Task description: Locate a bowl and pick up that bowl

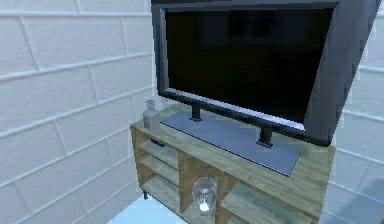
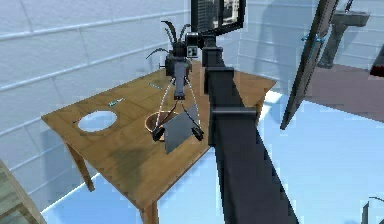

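My hand (image 2: 179,98) shows against the table (image 2: 120,165); I cannot tell whether it holds anything. A small brown bowl (image 2: 156,124) sits mid-table beside it, with a white disc (image 2: 98,121) nearer the left edge. Open floor (image 2: 325,165) lies right.

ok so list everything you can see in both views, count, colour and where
television: one, black, on the stand, forward view
stand: one, light wood, open shelves, by the white brick wall
vase: one, grey, left end of the stand's top
glass jar: one, clear, lower shelf
table: one, brown wood, arm side view's left
round dish: one, white, on the table's left part
small round thing: one, brown, mid-table, maybe a bowl
flat thing: one, grey, right of it
plant: one, dark leaves, table's far side
arm: one, dark bar
tool: one, dark, at the table; cannot tell whether it holds anything
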Controlling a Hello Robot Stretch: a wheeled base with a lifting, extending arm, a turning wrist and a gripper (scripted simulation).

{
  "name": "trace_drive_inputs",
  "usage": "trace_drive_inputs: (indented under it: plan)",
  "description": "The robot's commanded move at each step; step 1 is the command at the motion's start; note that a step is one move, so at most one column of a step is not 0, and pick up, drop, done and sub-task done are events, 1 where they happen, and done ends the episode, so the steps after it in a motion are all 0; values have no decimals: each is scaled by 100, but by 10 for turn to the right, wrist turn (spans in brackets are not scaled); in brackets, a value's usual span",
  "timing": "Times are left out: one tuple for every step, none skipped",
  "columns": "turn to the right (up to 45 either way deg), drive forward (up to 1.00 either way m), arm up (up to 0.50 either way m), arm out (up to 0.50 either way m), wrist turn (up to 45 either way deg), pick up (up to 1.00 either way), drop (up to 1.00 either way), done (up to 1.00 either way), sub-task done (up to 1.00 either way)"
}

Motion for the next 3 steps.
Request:
trace_drive_inputs:
  plan:
    - [0, 0, 0, 0, 450, 0, 0, 0, 0]
    - [0, 0, 0, 0, 450, 0, 0, 0, 0]
    - [0, 0, 0, 0, 420, 0, 0, 0, 0]
